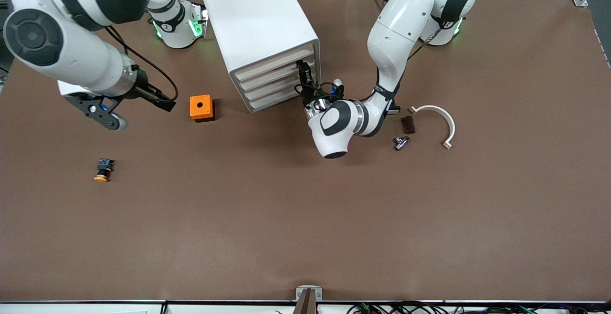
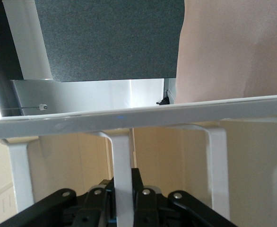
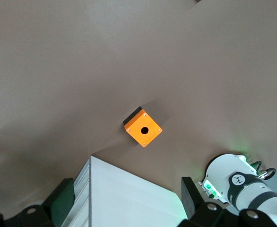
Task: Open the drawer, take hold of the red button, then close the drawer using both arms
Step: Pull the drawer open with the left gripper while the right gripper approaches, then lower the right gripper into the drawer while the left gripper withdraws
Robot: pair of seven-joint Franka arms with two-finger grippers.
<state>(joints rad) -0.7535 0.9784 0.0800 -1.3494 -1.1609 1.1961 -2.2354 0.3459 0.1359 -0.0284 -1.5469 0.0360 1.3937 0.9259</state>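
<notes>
- Nearest the front camera on the brown counter, toward the right arm's end, lies an orange-capped button with a black and blue body.
- Farther up, toward the left arm's end, a small metal part, a dark brown block and a curved white bracket lie near one another.
- The orange cube with a hole in its top stands beside the cabinet, toward the right arm's end; the right wrist view shows it too.
- The right end effector waits in the air over the counter beside the cube, its fingers spread wide with nothing between them.
- The left end effector is at the front of the cabinet, at the corner of the drawer, the second from the top of 4; its fingers are closed on a white vertical rib of the drawer's handle.
- The drawer looks closed or nearly so.
- The red-capped button is not visible in any view.
</notes>
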